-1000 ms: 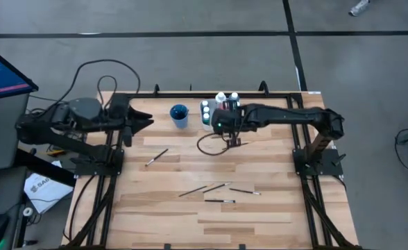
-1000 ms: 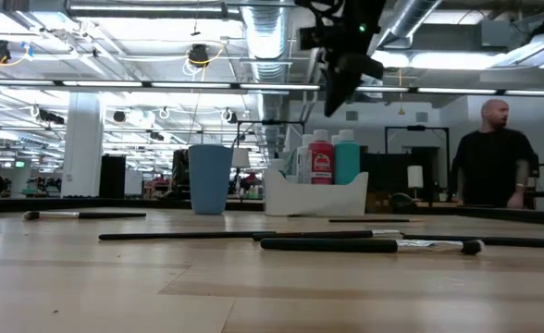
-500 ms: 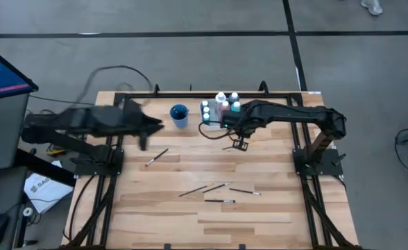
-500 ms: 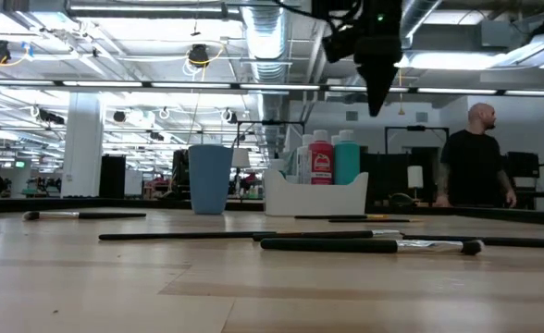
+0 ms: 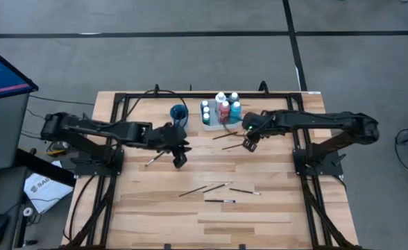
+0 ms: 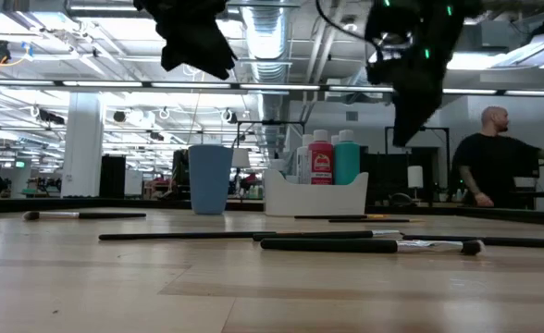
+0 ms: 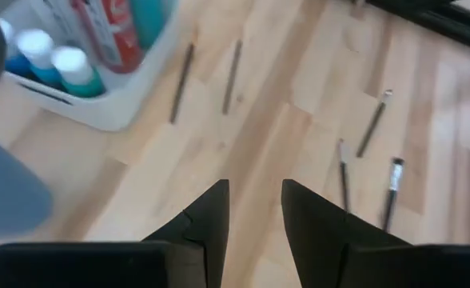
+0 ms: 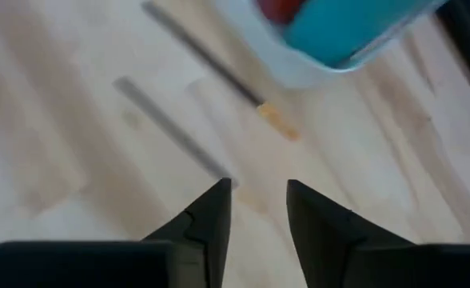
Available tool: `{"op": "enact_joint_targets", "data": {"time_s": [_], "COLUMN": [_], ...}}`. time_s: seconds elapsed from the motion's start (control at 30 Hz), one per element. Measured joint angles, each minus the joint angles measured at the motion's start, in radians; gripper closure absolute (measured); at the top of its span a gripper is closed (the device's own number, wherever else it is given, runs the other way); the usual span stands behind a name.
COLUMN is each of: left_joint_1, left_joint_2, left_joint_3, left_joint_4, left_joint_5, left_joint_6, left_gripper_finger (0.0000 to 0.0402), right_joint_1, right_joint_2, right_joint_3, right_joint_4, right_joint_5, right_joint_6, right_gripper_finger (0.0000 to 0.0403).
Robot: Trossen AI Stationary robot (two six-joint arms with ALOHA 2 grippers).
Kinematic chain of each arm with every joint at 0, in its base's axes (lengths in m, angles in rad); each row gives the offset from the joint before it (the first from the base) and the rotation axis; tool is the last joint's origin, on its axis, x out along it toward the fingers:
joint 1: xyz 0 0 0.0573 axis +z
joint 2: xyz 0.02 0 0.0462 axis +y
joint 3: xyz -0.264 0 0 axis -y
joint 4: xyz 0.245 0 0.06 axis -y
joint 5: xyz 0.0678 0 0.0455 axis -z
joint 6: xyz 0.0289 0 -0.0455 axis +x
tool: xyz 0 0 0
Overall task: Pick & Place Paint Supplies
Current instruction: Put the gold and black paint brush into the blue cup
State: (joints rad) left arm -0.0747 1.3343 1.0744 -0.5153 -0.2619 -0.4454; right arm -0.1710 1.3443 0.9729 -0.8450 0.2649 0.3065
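Observation:
Thin dark-handled paintbrushes lie flat on the wooden table: two (image 5: 226, 136) (image 5: 233, 146) just in front of the tray, one (image 5: 155, 157) left of centre, and several (image 5: 218, 187) nearer the front. White-capped paint bottles (image 5: 223, 107) stand in the white tray (image 5: 211, 126). My left gripper (image 5: 178, 161) hovers open in front of the blue cup, right of the lone brush. My right gripper (image 5: 249, 144) hovers open just right of the two brushes; in its wrist view they (image 8: 171, 132) (image 8: 211, 64) lie ahead of its fingers. Neither gripper holds anything.
The blue cup (image 5: 179, 114) stands left of the tray at the far edge. A black frame (image 5: 190, 94) rims the table. Bare wood lies along the near edge. A person (image 6: 494, 162) stands in the room beyond the table.
My left arm has swung out from the table's left edge toward the middle and come down in front of the cup. My right gripper has rolled about its own axis and moved from in front of the tray toward the right edge, dropping a little.

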Motion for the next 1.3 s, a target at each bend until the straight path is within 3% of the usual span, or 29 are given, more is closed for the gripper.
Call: {"op": "enact_joint_targets", "data": {"time_s": [0.17, 0.3, 0.5, 0.97, 1.3], "left_joint_1": [-0.013, -0.012, -0.012, -0.012, -0.012], "left_joint_2": [-0.05, -0.107, -0.181, -0.22, -0.22], "left_joint_3": [0.001, 0.001, 0.001, 0.0, 0.0], "left_joint_4": [0.004, 0.003, 0.002, 0.001, 0.0], "left_joint_5": [-0.003, -0.031, -0.083, -0.088, -0.087], "left_joint_6": [-0.031, -0.057, -0.094, -0.113, -0.113], "left_gripper_finger": [0.0294, 0.0294, 0.0294, 0.0294, 0.0294], "right_joint_1": [-0.054, -0.095, -0.166, -0.199, -0.207], "right_joint_2": [-0.106, -0.116, -0.01, 0.179, 0.241], "right_joint_3": [-0.25, -0.352, -0.364, -0.312, -0.308], "right_joint_4": [0.359, 0.535, 0.561, 0.62, 0.658], "right_joint_5": [-0.01, -0.009, -0.14, -0.149, -0.189], "right_joint_6": [-0.16, -0.282, -0.35, -0.448, -0.529], "right_gripper_finger": [0.0287, 0.0278, 0.0256, 0.0253, 0.0246]}}
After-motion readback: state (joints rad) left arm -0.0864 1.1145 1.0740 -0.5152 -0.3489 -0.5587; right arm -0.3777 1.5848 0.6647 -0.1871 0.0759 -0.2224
